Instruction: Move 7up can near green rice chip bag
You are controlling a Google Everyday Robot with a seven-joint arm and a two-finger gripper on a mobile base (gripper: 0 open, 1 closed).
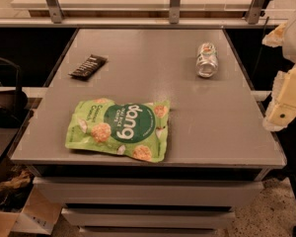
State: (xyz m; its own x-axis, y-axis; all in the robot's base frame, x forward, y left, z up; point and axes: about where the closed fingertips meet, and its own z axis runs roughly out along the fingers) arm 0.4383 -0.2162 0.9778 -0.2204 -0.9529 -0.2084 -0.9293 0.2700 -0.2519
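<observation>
1 can (207, 59) lies on its side at the table's (217, 127) far right. 1 green bag (119, 130), lettered "dang", lies front left, well apart. The gripper (286, 101) is at the right edge; whether it is open or closed cannot be told.

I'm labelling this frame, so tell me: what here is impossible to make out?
In the camera view:
hand: at the right edge beside the table, cut off by the frame.
7up can: lying on its side, label too small to read.
dark wrapped bar: print too small.

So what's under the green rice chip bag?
Grey table top shows all round the green rice chip bag; anything beneath it is covered. The gripper sits beyond the table's right edge.
</observation>
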